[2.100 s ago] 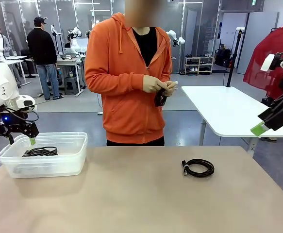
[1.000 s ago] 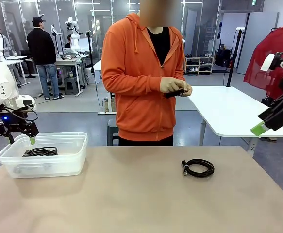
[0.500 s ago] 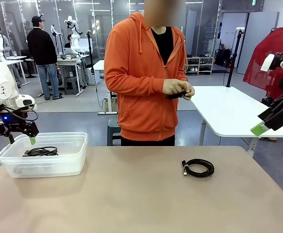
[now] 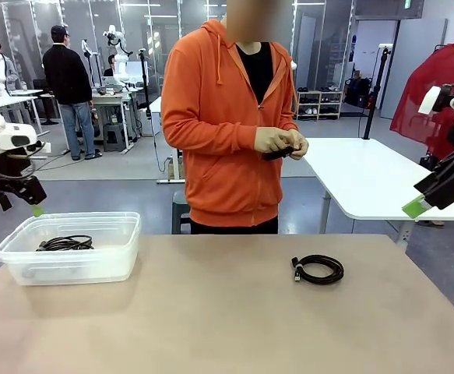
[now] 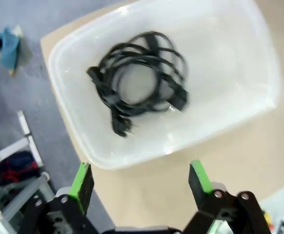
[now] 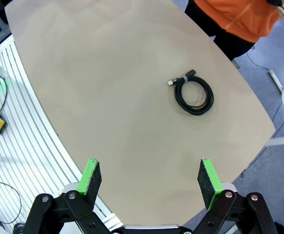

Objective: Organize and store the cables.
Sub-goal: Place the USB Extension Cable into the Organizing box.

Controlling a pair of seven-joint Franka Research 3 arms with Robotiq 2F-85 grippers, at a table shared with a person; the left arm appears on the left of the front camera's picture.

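Claws on both arms stand wide apart, and neither holds anything. Your left claw (image 5: 141,178) hangs in the air over the clear bin (image 5: 239,63) at the left end of the worktop (image 4: 211,312). Its green pads touch neither the plastic nor what lies inside. On the bin's floor you have the binned cable (image 5: 139,87), a loose black coil with a thicker plug end pointing out of the loop; the wrist picture is blurred, so you cannot read finer detail.

Your right claw (image 6: 149,176) is raised off the worktop's right side, looking down across the bare surface, with nothing between its pads. The loose cable (image 6: 194,93) lies flat on the worktop right of the middle. It is a neat round coil with a small connector at one end, well apart from that claw and from the bin.

At the far side a person in an orange hooded top holds the hand-held cable (image 4: 277,153), a small dark bundle, between both hands (image 4: 272,140) in front of the body, beyond the worktop's far edge.
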